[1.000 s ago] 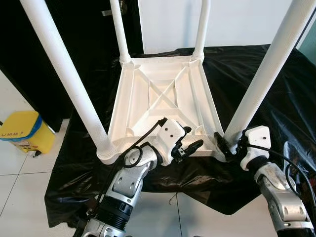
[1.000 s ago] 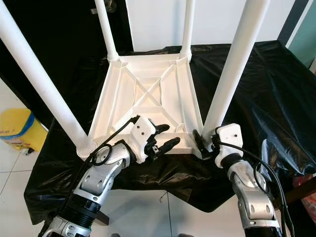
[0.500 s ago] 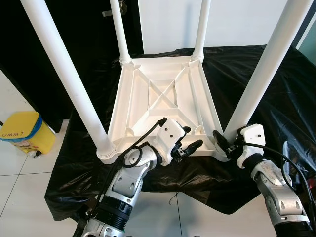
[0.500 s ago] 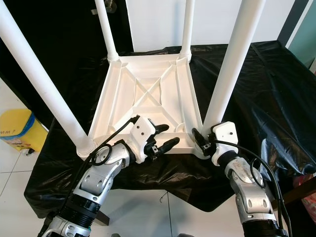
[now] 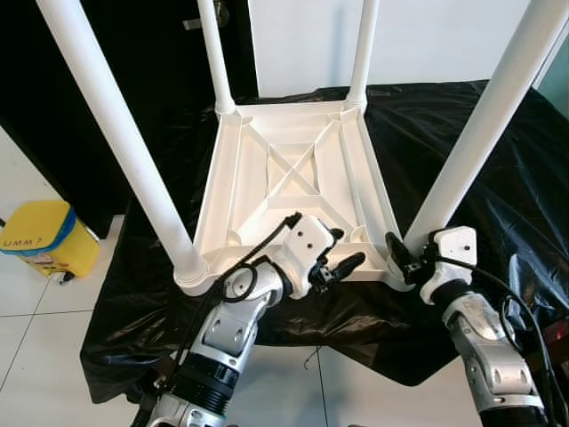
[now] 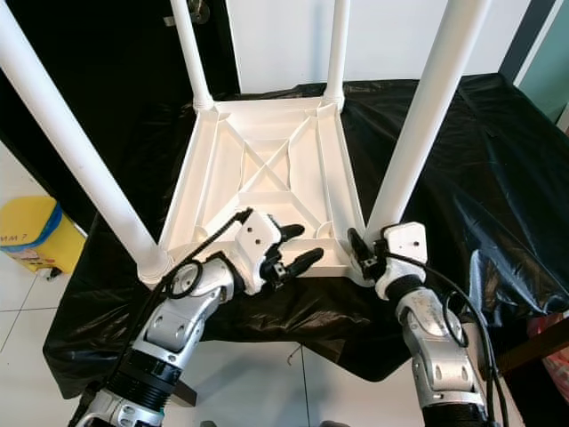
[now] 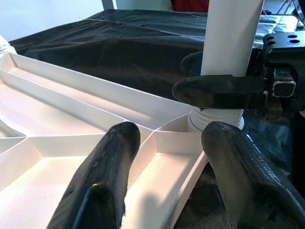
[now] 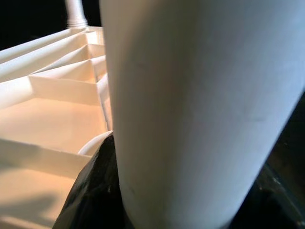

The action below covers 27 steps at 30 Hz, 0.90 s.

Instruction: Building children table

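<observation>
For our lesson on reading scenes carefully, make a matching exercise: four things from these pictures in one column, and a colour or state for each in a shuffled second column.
1. upturned table
2. sheet
3. container
4. right end effector

A. yellow, on the floor
B. around the base of a leg
C. white, legs pointing up
D. black, under the table

Pairs: 1-C, 2-D, 3-A, 4-B

black sheet (image 5: pixel 462 142) — upturned white table (image 5: pixel 293 178) on it

A yellow container (image 5: pixel 43 237) with a blue band is sitting on the pale tiled floor (image 5: pixel 36 347), beside the black sheet (image 5: pixel 498 187) draping the worktop.
</observation>
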{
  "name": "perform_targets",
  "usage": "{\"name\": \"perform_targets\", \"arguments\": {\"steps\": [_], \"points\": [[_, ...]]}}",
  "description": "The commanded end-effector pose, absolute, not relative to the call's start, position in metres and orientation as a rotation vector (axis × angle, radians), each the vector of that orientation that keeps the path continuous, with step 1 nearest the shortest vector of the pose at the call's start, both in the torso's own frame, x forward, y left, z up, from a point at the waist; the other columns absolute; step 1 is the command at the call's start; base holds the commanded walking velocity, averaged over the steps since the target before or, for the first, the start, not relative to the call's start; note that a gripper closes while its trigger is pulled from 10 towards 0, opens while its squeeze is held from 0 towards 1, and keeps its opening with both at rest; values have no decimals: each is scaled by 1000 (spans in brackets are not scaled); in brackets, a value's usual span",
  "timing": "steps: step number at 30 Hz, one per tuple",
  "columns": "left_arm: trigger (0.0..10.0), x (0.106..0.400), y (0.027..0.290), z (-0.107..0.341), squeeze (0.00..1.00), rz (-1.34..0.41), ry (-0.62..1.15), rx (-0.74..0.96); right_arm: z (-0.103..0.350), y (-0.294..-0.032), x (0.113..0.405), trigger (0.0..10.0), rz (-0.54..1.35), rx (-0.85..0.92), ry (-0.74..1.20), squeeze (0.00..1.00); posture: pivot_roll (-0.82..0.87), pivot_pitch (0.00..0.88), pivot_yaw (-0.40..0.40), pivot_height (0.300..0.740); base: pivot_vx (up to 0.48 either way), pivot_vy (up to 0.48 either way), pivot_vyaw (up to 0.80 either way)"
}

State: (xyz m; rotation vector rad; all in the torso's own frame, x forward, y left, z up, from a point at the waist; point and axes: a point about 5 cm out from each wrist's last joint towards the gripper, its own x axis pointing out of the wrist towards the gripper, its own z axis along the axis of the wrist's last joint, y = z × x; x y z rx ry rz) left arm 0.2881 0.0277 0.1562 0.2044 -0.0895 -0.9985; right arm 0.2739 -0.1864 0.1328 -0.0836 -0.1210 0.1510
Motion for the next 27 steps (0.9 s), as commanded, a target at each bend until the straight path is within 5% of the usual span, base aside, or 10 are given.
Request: {"name": "perform_targets", "arguments": {"steps": [1, 12, 27], "points": [[10000, 291, 28, 154, 0, -936, -87, 210, 130, -188, 273, 10000, 99, -58, -104, 0, -231, 76, 29, 740, 0, 0, 0], [10000, 290, 29, 154, 0, -930, -87, 213, 120, -167, 267, 10000, -273, 129, -77, 0, -218, 78, 26, 740, 0, 0, 0], [10000, 291, 30, 154, 0, -933, -88, 219, 128, -157, 267, 10000, -252, 99, -122, 0, -220, 79, 30, 740, 0, 0, 0]]}}
